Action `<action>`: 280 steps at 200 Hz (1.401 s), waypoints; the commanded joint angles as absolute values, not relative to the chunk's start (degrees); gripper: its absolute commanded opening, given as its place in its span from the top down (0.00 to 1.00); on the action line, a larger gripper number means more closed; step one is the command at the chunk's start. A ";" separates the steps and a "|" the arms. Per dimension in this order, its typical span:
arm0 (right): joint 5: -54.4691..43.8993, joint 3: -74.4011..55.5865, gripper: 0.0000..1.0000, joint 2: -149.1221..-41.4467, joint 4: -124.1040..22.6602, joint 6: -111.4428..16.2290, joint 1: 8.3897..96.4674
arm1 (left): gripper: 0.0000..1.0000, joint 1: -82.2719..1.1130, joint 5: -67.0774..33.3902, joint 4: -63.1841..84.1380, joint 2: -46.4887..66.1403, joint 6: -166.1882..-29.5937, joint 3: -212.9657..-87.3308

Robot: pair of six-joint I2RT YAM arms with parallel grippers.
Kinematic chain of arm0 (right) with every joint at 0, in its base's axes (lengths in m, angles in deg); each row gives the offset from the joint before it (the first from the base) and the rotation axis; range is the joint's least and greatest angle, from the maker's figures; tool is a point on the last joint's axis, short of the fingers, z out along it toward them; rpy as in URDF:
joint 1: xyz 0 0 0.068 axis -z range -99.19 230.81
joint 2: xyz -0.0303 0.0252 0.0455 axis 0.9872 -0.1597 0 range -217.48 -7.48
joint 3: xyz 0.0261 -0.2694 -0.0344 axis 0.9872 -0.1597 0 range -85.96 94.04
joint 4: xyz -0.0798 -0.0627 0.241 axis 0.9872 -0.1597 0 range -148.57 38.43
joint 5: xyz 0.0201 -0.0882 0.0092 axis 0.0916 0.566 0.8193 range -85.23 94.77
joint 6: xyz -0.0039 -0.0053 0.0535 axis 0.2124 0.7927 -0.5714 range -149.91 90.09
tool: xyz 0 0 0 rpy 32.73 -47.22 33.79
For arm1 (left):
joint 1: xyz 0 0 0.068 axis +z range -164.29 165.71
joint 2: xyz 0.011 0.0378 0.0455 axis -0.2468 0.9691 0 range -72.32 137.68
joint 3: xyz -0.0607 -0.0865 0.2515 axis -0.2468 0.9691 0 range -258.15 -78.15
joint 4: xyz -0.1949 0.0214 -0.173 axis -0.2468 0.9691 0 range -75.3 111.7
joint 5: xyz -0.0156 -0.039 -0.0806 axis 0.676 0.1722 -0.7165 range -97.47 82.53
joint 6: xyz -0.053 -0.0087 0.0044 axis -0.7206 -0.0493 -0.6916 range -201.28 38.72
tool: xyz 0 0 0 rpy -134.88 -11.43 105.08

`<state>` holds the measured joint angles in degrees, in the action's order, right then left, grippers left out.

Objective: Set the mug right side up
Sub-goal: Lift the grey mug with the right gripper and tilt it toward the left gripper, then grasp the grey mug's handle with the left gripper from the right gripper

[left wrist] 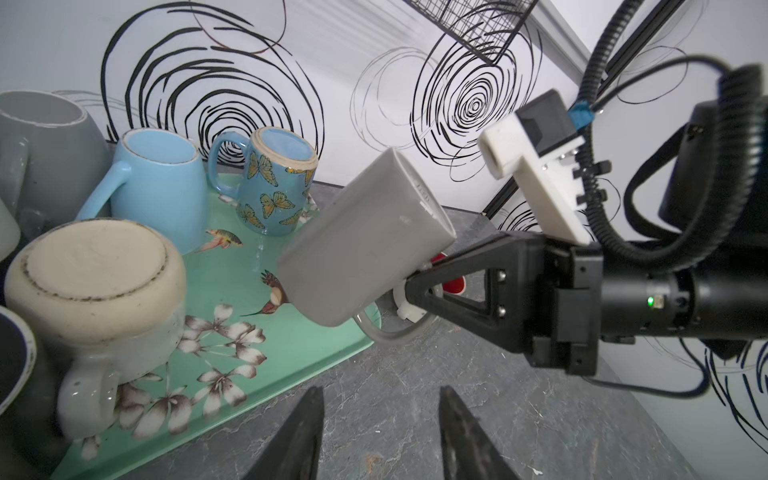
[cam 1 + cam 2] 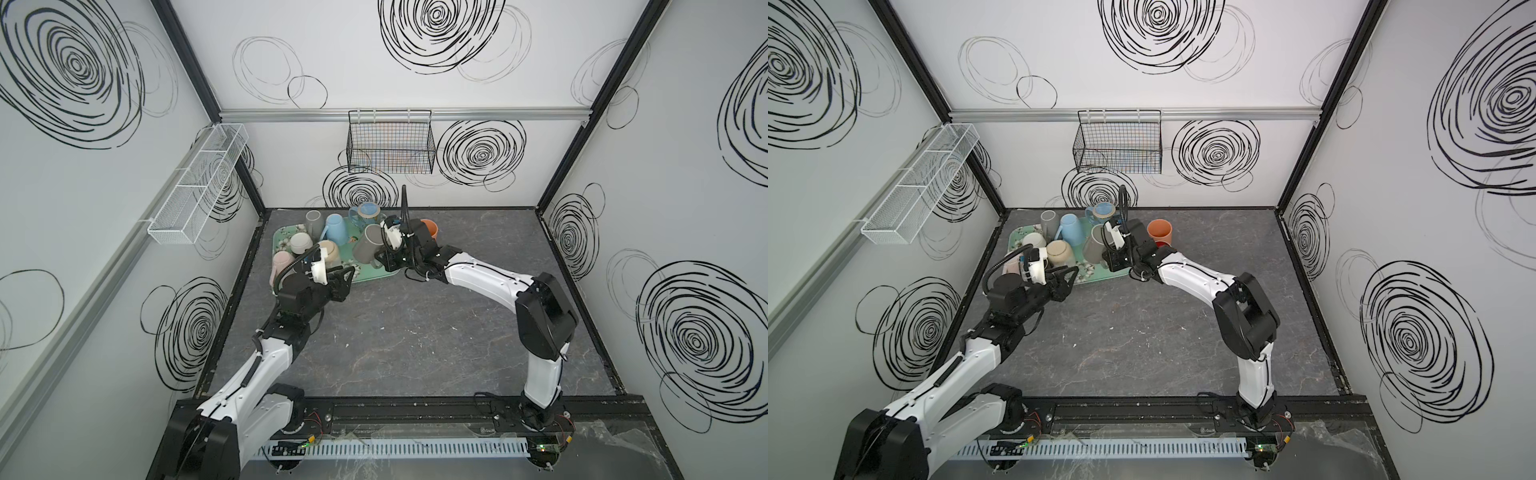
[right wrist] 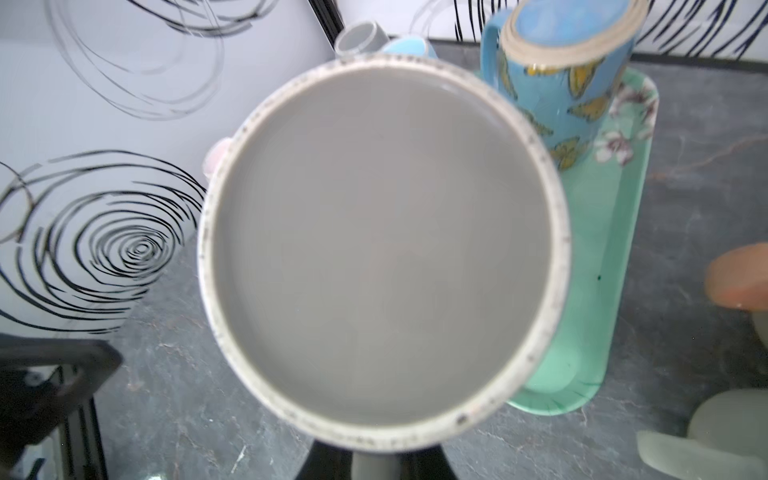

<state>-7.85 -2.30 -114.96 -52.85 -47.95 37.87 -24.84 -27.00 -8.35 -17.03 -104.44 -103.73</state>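
Observation:
A grey mug [image 2: 368,249] [image 2: 1094,248] hangs tilted above the right end of the green floral tray [image 2: 371,277]. My right gripper [image 2: 380,262] [image 2: 1107,262] [image 1: 411,291] is shut on its handle. In the left wrist view the mug [image 1: 365,245] has its mouth angled down toward the tray [image 1: 291,345]. Its flat base [image 3: 382,249] fills the right wrist view, above my right gripper [image 3: 376,465]. My left gripper [image 2: 347,276] [image 2: 1069,276] [image 1: 380,390] stands open over the table by the tray's front edge, with nothing between its fingers.
Several other mugs stand upside down on the tray: a beige one [image 1: 95,274], a light blue one [image 1: 158,183] and a butterfly one [image 1: 274,183]. An orange cup [image 2: 430,227] stands right of the tray. A black wire basket [image 2: 390,141] hangs on the back wall.

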 commanded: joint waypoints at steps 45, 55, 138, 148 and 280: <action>-11.48 -10.69 1.00 -98.73 -33.51 -49.67 38.36 | 0.44 -27.92 -32.52 -16.42 -24.30 -102.69 -105.63; -11.76 -12.40 1.00 -96.71 -32.02 -49.78 38.39 | 0.42 -29.02 -32.52 -17.28 -24.78 -102.88 -105.96; -17.27 -27.10 1.00 -81.40 -14.70 -52.67 39.63 | 0.32 -38.11 -31.46 -26.70 -24.25 -103.74 -108.73; -18.76 -28.36 1.00 -80.00 -13.16 -53.38 39.93 | 0.31 -39.00 -31.30 -28.51 -24.35 -103.87 -108.71; -35.45 -31.02 1.00 -74.17 -5.34 -58.60 42.50 | 0.30 -43.20 -37.62 -42.56 -15.52 -112.54 -113.90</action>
<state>-31.77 -33.51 -75.99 -13.49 -57.98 42.53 -42.56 -34.00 -35.30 -17.25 -109.78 -110.92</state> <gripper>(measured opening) 0.149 0.702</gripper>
